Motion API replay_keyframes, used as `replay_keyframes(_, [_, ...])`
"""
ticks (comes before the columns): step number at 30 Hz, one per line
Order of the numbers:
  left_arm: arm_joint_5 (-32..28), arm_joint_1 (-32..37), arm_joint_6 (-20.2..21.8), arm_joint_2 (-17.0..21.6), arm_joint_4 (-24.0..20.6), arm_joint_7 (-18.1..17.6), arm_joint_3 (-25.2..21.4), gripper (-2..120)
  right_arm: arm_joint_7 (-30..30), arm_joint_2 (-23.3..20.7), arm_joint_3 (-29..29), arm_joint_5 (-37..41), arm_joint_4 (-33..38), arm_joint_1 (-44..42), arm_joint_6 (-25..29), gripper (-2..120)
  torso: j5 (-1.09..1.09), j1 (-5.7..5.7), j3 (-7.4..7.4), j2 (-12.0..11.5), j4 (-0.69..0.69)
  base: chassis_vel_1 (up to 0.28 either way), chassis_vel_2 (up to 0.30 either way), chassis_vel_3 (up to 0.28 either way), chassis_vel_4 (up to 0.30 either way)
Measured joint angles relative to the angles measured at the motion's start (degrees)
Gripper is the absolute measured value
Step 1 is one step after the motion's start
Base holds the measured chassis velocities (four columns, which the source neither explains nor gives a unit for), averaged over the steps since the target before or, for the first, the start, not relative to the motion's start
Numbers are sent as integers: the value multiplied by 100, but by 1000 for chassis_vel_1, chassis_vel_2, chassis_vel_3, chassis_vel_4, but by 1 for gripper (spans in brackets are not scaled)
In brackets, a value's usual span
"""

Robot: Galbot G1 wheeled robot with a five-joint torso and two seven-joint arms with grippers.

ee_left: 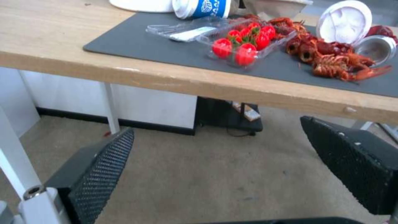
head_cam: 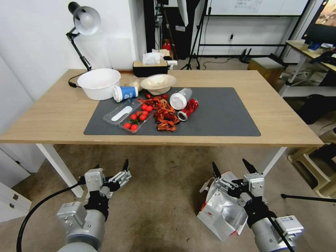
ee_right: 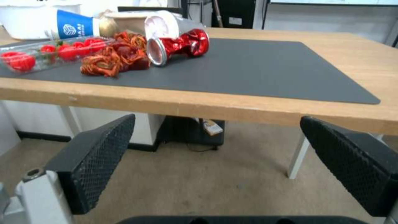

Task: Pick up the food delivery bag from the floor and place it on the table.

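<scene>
Bag lies on its side on the floor, in front of the worktop and near its right front leg; foil lining faces up, mouth roughly toward the worktop, crumpled. Not yet gripped.

Right end effector hovers over the bag's far end, fingers spread wide, nothing between them. The right wrist view looks past both pads at the worktop edge, so the wrist is pitched forward, not down at the bag.

Left end effector hangs over bare floor left of the bag, well apart from it, also wide and empty.

Step in hand, as I read it: approach and grasp with the right arm.
- Tip the wrist down so the fingers straddle a firm part: a handle or the folded rim, not the loose foil, which would likely slip or tear.
- Close on a doubled paper edge near the mouth so the bag hangs upright when lifted.
- Lift clear of the worktop edge before moving forward.

Landing spot: right half of the mat is bare. Left half carries crayfish, tomatoes, a can, cups.
</scene>
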Motion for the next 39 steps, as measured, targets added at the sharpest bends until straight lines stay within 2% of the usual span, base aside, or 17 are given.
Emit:
replay_keyframes(10, [11, 2, -39, 0, 0, 15, -14, 100, -9, -14, -1, 10, -64, 25, -13, 100, 0, -177, -236, -415, 0, 0, 0, 0, 0])
replay_keyframes(39, [129, -35, -69, 49, 1, 30, -26, 100, -16, -3, -11, 9, -165, 73, -6, 100, 0, -472, -646, -1120, 0, 0, 0, 0, 0])
